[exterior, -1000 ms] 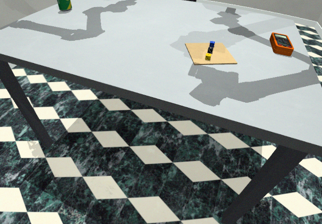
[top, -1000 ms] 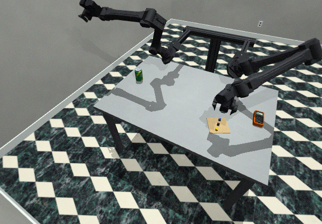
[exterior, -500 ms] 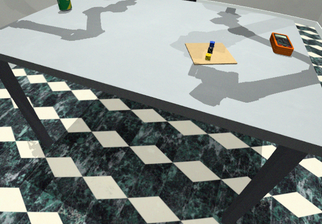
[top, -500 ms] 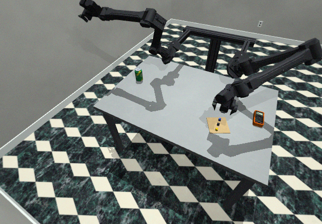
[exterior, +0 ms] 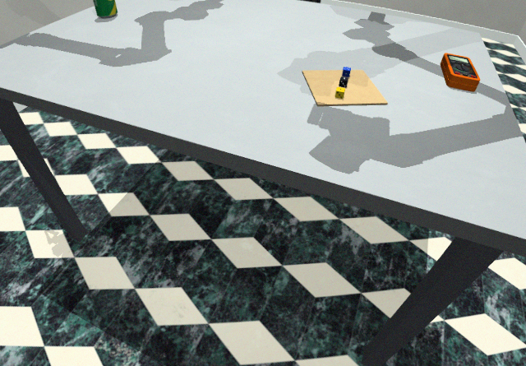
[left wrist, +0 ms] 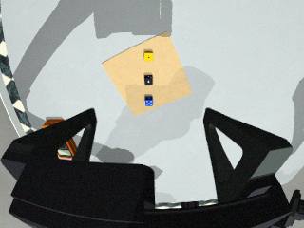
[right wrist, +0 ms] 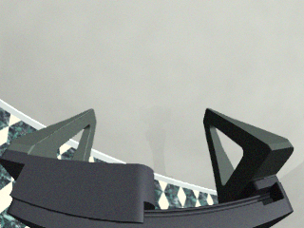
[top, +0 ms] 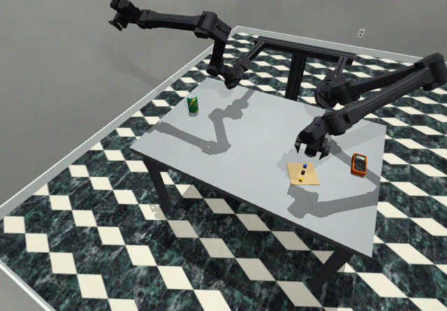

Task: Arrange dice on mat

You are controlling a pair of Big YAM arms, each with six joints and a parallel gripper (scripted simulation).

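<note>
The three dice are resting on the tan mat (top: 311,179) (exterior: 369,92) (left wrist: 166,62) in a spaced row, all within its edges and appearing flat. The yellow die (top: 300,179) (exterior: 339,93) (left wrist: 148,56) is lying nearest the mat's edge away from the left gripper, the black die (top: 302,172) (exterior: 343,81) (left wrist: 148,79) is occupying the middle of the row, and the blue die (top: 304,165) (exterior: 346,71) (left wrist: 149,101) is sitting toward the mat's opposite edge.

The left gripper (top: 311,153) (left wrist: 149,114) is hovering above and beside the mat, its fingers standing wide with nothing between them. The right gripper (top: 116,25) (right wrist: 149,114) is hanging well apart from the mat, also spread wide and holding nothing.

Handling: each die is probably behaving as a light, rigid, hard cube, tolerating firm pressure but possibly slipping on its smooth faces. If a die needs turning, the fingers should be taking two opposite side faces, centred and low, just above the mat. Off-centre contact would be risking a pivot or an edge landing. The gaps within the row are small beside the open fingers, so a grasp across the row would be better avoiding the neighbouring dice.
</note>
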